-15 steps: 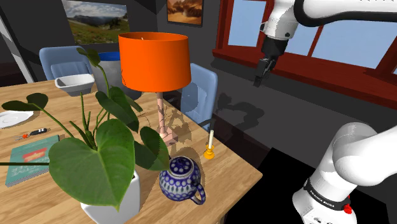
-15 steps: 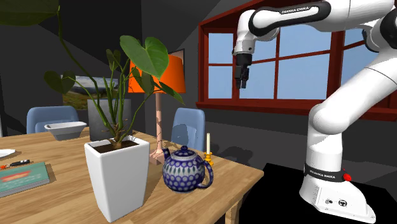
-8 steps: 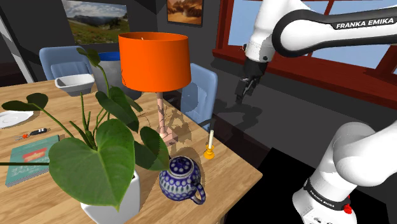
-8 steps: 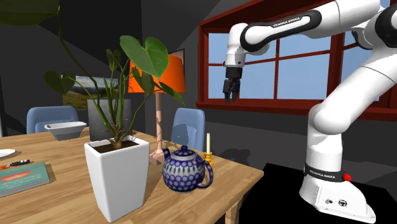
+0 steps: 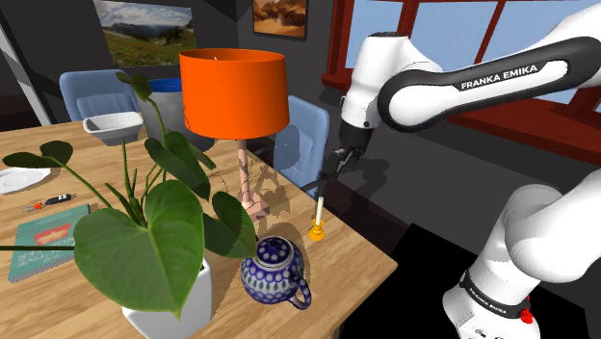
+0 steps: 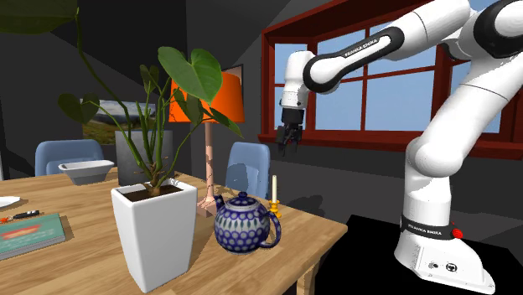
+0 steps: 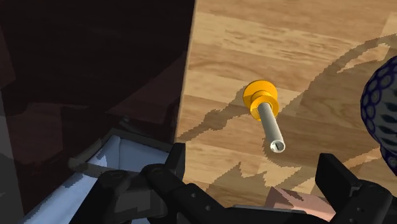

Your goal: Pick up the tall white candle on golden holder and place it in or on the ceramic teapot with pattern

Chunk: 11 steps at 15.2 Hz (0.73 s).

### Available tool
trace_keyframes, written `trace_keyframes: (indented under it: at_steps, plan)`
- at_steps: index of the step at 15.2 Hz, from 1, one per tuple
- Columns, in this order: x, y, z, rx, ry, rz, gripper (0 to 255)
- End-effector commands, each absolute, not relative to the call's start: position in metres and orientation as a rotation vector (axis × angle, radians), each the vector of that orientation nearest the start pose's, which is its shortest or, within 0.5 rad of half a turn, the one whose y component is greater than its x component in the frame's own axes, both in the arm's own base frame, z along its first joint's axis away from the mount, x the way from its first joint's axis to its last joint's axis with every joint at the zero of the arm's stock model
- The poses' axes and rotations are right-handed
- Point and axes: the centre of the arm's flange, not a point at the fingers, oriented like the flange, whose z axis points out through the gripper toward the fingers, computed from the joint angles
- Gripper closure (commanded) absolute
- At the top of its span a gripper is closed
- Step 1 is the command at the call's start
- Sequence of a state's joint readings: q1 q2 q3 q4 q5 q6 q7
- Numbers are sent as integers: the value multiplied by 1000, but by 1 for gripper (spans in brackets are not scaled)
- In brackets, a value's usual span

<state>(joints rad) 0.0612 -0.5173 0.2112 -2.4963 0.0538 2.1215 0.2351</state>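
Swinging down and away from the red-framed window [image 6: 339,105] over the past second, the Franka arm's black gripper [image 5: 337,166] had come to hang above the table's edge, over the tall white candle [image 5: 319,208]. Its two fingers stood apart with nothing between them, as the wrist view showed, where the gripper [image 7: 253,162] looked down on the candle [image 7: 270,125] and its golden holder [image 7: 259,95]. The candle stood upright and untouched on the wooden table [image 5: 366,252], near the corner, between the orange-shaded lamp [image 5: 234,91] and the table's edge, a little apart from the blue patterned teapot [image 5: 273,272]. On this evidence the task was in its opening stage. The approach was under way, while the final descent, the grasp, the lift and the placing on the teapot, whose lid was on, all appeared still to be done.
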Motion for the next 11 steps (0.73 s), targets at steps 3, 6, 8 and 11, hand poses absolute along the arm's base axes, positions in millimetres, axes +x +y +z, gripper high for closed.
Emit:
trace_keyframes:
  at_steps: [3,6,8,11]
  plan:
    - [410,144,435,-3143,39,-249,0]
    - [415,149,418,-3141,43,-253,0]
    - [416,149,408,-3141,43,-253,0]
    - [419,149,392,-3141,43,-253,0]
